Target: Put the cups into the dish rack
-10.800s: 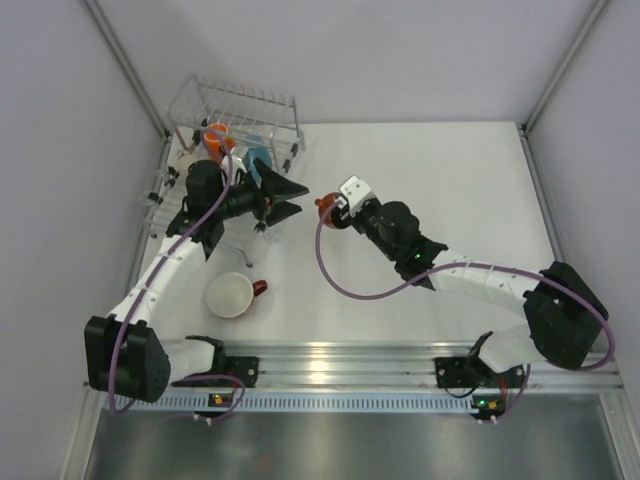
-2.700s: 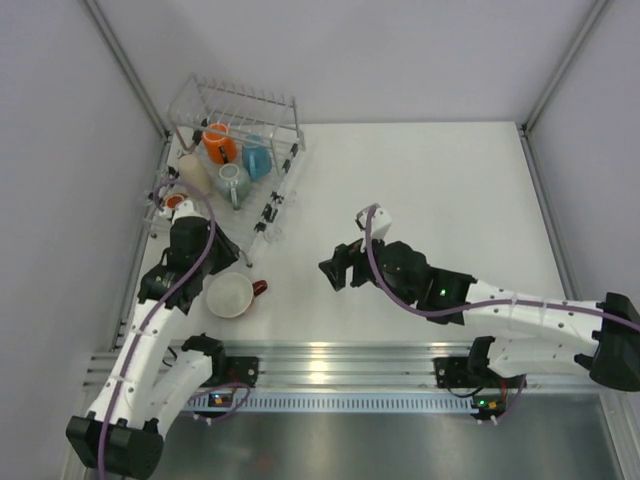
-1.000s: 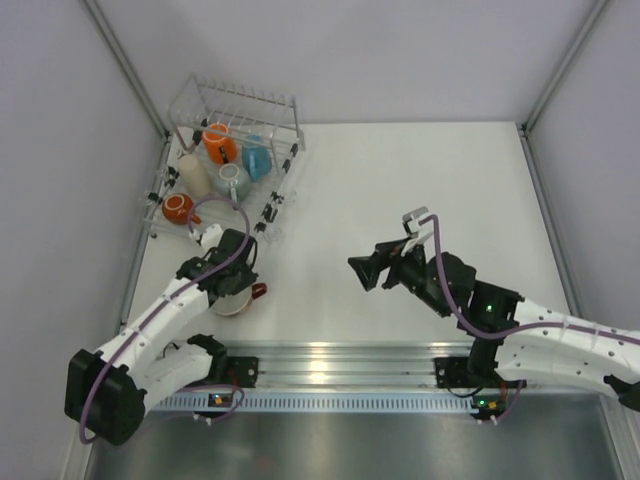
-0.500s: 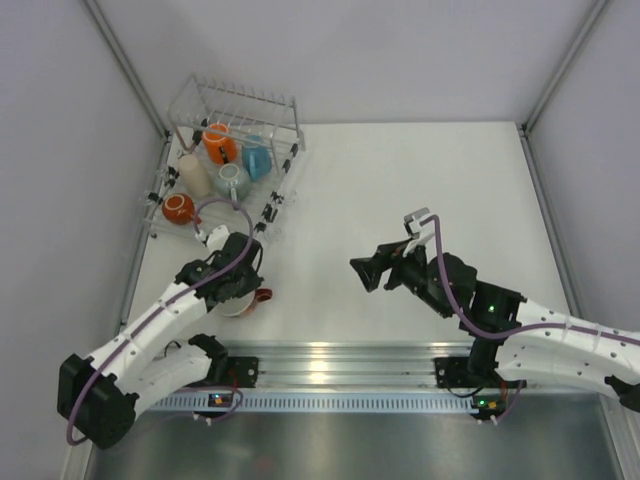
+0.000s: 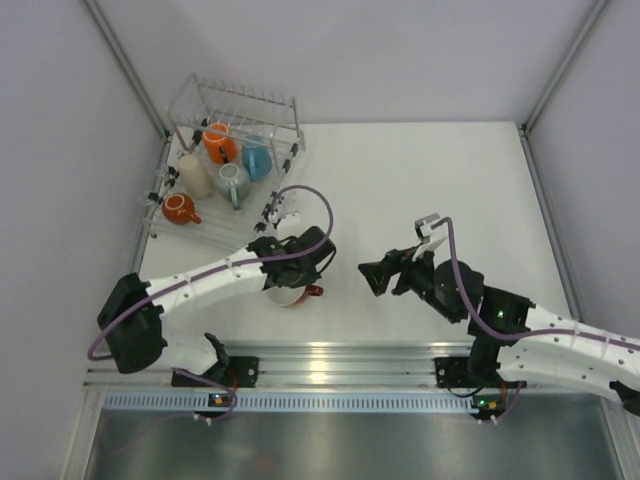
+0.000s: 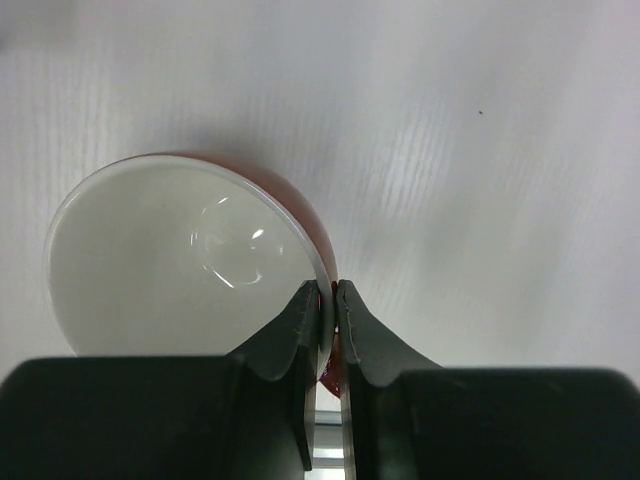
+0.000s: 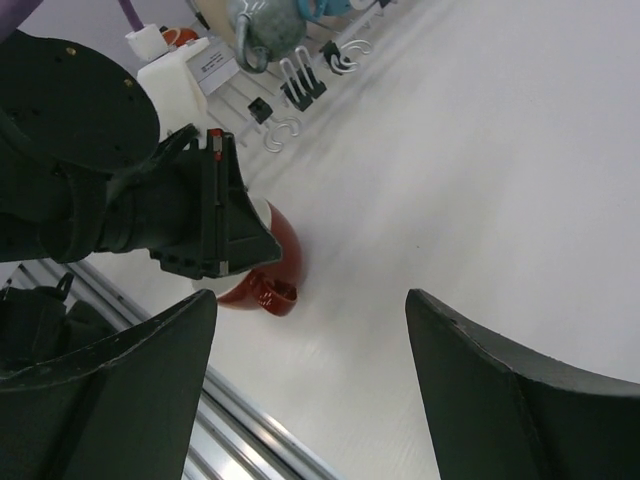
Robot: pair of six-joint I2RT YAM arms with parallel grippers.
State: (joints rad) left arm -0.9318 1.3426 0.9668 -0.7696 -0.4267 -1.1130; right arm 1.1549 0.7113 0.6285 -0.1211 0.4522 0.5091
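Note:
The wide white cup (image 5: 286,296), red outside with a red handle (image 5: 314,291), is near the table's front middle. My left gripper (image 5: 297,270) is shut on its rim, one finger inside and one outside; the left wrist view shows the cup (image 6: 180,260) pinched at my left gripper (image 6: 327,295). My right gripper (image 5: 385,272) stands open to the cup's right, apart from it; its wrist view shows the cup (image 7: 272,262) beyond the right gripper (image 7: 310,300). The dish rack (image 5: 236,100) at the back left holds several cups: orange mug (image 5: 218,143), blue mug (image 5: 257,158), beige tumbler (image 5: 193,175).
A grey-blue mug (image 5: 232,182) and a small red mug (image 5: 178,208) also lie in the rack. Grey walls close the table's left and right sides. An aluminium rail (image 5: 340,360) runs along the near edge. The left arm (image 5: 200,280) reaches across the front left.
The left arm has swung to the right, and the white cup has moved right with it in its jaws. The right gripper has shifted slightly right and has opened.

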